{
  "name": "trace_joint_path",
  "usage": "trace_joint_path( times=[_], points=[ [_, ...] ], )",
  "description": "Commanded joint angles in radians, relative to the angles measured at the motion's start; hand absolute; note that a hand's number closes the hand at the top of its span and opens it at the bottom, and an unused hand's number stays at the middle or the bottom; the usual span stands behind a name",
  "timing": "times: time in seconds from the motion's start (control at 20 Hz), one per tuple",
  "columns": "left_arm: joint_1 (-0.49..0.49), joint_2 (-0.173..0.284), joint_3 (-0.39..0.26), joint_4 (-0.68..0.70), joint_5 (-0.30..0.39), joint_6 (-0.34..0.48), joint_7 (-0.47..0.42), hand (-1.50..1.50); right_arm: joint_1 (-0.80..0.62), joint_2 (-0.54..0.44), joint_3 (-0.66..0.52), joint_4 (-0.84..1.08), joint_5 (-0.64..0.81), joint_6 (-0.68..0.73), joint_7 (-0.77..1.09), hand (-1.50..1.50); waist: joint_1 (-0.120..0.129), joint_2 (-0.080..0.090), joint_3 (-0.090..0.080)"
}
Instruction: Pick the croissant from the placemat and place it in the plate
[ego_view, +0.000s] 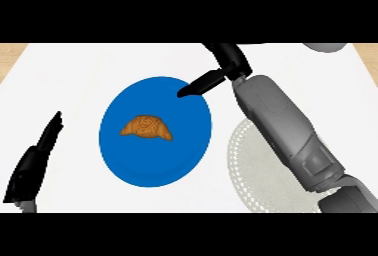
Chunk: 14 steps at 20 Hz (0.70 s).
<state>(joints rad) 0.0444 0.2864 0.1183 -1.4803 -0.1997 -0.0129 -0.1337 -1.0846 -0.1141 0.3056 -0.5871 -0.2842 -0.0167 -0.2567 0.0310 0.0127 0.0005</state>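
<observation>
- Head view, looking steeply down on a white worktop (88, 60).
- Croissant (148, 127) lying flat near the middle of the blue plate (125, 165), touched by neither hand.
- Placemat (251, 170), pale and lacy, just right of the plate, partly hidden under the right forearm, with nothing seen on its visible part.
- Right hand (214, 75) above the plate's upper right rim, fingers relaxed and released, grasping nothing, clear of the croissant.
- Left hand (37, 160) resting at the left edge, fingers straight, holding nothing.
- Judged progress: placing done, croissant already in the plate; only pulling the right arm back seemingly left.
</observation>
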Motion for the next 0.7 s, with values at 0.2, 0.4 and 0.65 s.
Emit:
trace_joint_path(
  times=[0.2, 0.4, 0.65],
  points=[
    [0.000, 0.000, -0.009, -0.048, -0.001, -0.019, 0.027, 0.00, -0.026, -0.150, -0.113, 0.233, -0.007, 0.240, -0.274, -1.50, 0.021, 0.007, 0.001],
    [0.008, -0.030, -0.028, -0.026, -0.028, 0.009, 0.000, 0.00, -0.080, -0.196, -0.120, 0.330, 0.027, 0.293, -0.330, -1.50, 0.031, 0.011, 0.001],
    [0.003, -0.012, -0.005, 0.006, -0.016, -0.006, -0.049, 0.00, -0.067, -0.270, -0.132, 0.401, 0.047, 0.373, -0.406, -1.50, 0.035, 0.015, 0.001]
  ],
)
